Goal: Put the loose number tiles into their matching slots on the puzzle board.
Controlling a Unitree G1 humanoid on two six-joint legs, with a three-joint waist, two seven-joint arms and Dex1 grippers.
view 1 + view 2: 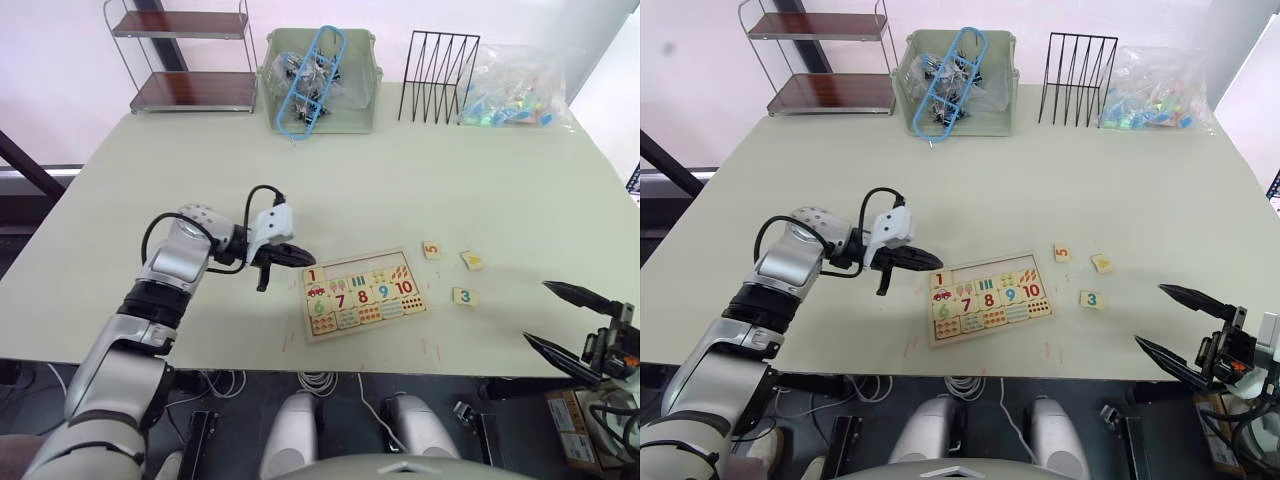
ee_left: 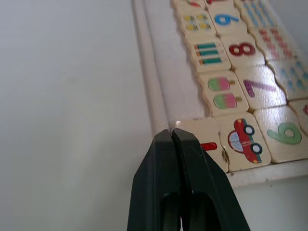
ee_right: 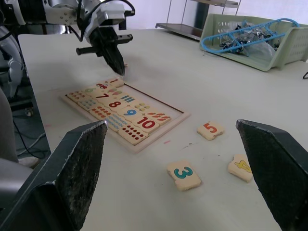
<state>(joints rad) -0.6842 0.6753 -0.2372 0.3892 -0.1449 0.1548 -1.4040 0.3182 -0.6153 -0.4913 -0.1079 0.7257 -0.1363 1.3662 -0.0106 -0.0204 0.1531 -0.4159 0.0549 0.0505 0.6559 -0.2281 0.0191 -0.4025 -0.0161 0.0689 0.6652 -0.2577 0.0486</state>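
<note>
The puzzle board (image 1: 385,312) lies near the table's front edge, its lower rows filled with numbers 6 to 10 and picture tiles. A tile with a red 1 (image 1: 312,275) sits in the leftmost slot of the top row; the other slots (image 1: 355,268) in that row are bare wood. My left gripper (image 1: 300,262) is shut and empty, its tip (image 2: 172,134) at the corner of the 1 tile. Three loose tiles lie right of the board: a 5 (image 1: 431,250), a yellow-printed one (image 1: 472,260) and a 3 (image 1: 464,296). Further right, above the table near its front right corner, my right gripper (image 1: 538,313) is open.
Along the back of the table stand a metal shelf (image 1: 185,60), a green bin (image 1: 320,110) with a blue plastic frame, a black wire rack (image 1: 438,62) and a clear bag (image 1: 515,95) of colourful bits. Bare tabletop lies between them and the board.
</note>
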